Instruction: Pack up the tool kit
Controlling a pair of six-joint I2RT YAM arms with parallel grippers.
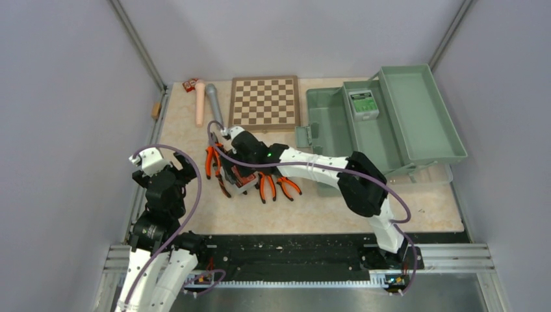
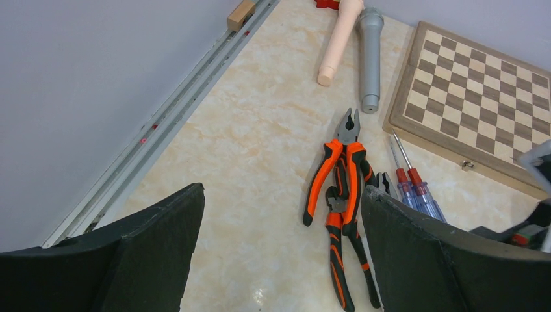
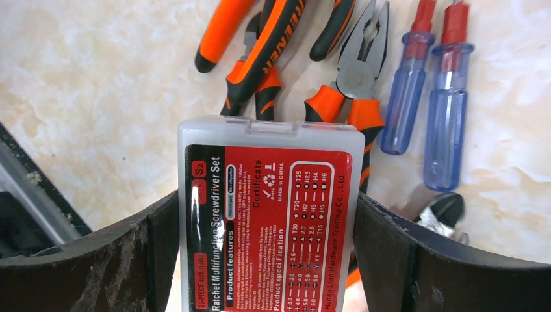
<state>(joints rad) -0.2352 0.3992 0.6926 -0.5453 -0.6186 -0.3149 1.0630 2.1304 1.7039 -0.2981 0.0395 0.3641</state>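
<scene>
The sage-green toolbox [image 1: 390, 123] lies open at the back right, with a green-labelled box [image 1: 363, 104] in its tray. My right gripper [image 3: 266, 201] reaches to the table's middle and is shut on the red-labelled screwdriver-set box [image 3: 273, 221], a finger against each long side. Under and beyond it lie orange-handled pliers [image 3: 266, 45] and two blue screwdrivers [image 3: 445, 117] with red collars. More pliers [image 1: 271, 185] show to the right of the wrist. My left gripper [image 2: 281, 195] hangs open over bare table at the left, with the pliers [image 2: 344, 162] ahead of its right finger.
A brown chessboard [image 1: 264, 102] lies at the back centre. A pink cylinder [image 1: 199, 103] and a grey cylinder [image 1: 214, 104] lie to its left, with a small red item [image 1: 190, 84] in the back corner. A metal rail [image 2: 169, 123] runs along the left wall.
</scene>
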